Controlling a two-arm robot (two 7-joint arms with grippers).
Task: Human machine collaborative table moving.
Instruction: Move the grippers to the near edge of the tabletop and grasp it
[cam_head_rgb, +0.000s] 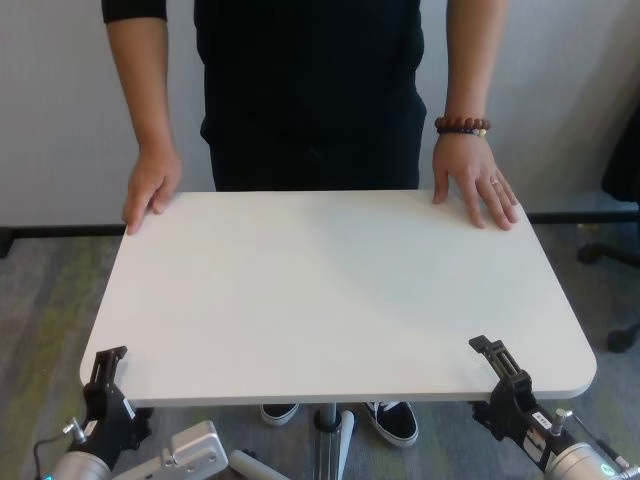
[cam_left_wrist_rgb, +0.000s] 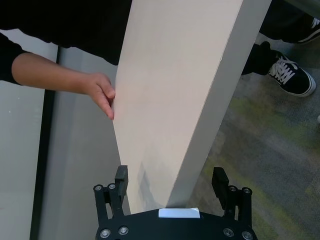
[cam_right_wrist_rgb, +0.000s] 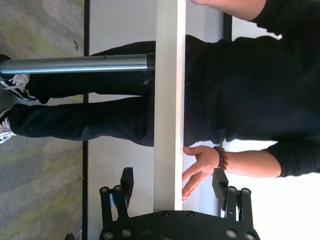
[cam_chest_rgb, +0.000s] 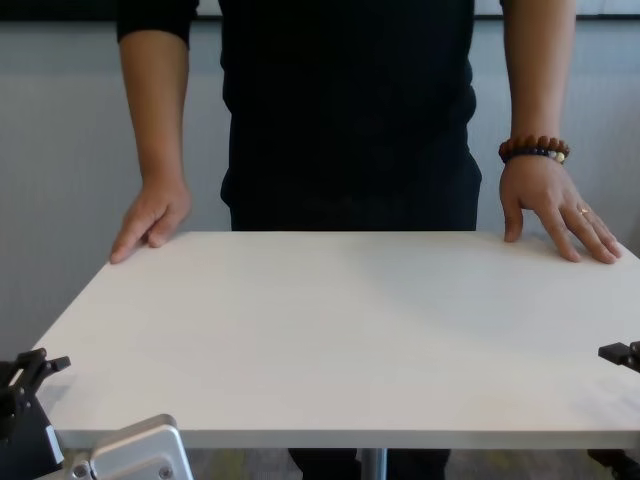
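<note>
The white table (cam_head_rgb: 330, 290) stands before me on a silver pole (cam_right_wrist_rgb: 75, 64). The human (cam_head_rgb: 310, 90) in black stands at its far side, one hand (cam_head_rgb: 150, 185) on the far left corner and the other hand (cam_head_rgb: 478, 190), with a bead bracelet (cam_head_rgb: 462, 125), on the far right corner. My left gripper (cam_head_rgb: 105, 385) is open and straddles the near edge at the near left corner; the left wrist view shows the edge (cam_left_wrist_rgb: 210, 115) between its fingers with gaps. My right gripper (cam_head_rgb: 505, 385) is open and straddles the near right corner the same way, as the right wrist view (cam_right_wrist_rgb: 173, 182) shows.
Grey carpet (cam_head_rgb: 50, 290) lies around the table. A dark office chair with a wheeled base (cam_head_rgb: 610, 250) stands at the far right. A pale wall (cam_head_rgb: 50, 110) runs behind the human. The human's sneakers (cam_head_rgb: 395, 420) show under the table near the pole.
</note>
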